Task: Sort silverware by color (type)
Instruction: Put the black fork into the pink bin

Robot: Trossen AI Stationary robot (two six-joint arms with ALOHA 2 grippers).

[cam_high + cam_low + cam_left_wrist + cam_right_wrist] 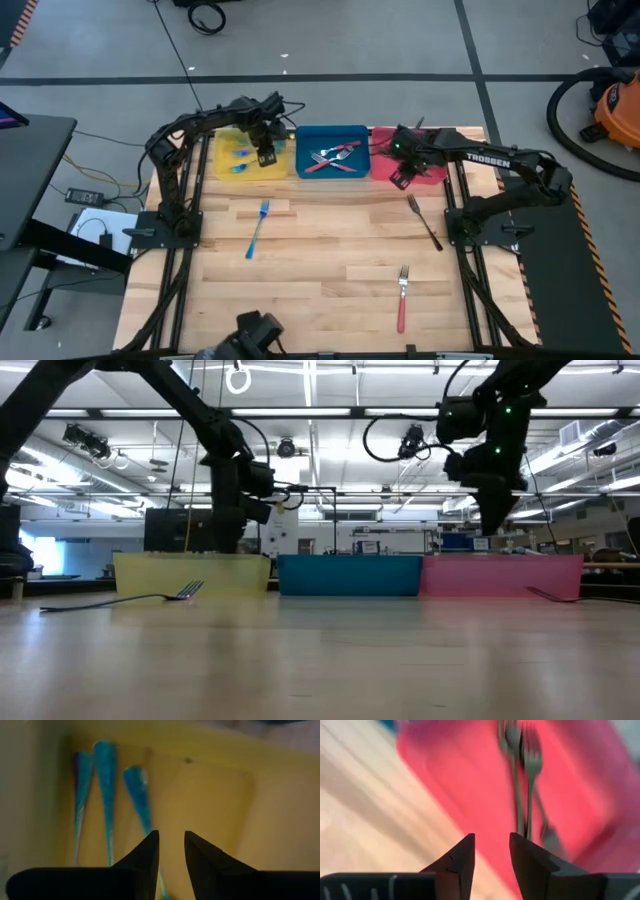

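My left gripper [264, 156] hangs over the yellow tray [228, 172], open by a narrow gap [171, 845] with nothing between the fingers. Three blue-teal utensils [107, 785] lie flat on that tray's floor. My right gripper [401, 179] is over the near part of the red tray [380, 170], open [492, 852] and holding nothing. Dark forks [525, 780] lie in the red tray. Red-handled silverware [335, 158] lies crossed in the blue tray [305, 135]. On the table lie a blue-teal fork [258, 228], a dark fork [425, 222] and a red-handled fork [402, 298].
The three trays stand side by side along the table's far edge, yellow, blue, red from left to right [190, 572]. The loose forks lie apart on the wooden table [330, 250], with bare wood between them. Both arm bases stand at the table's left and right sides.
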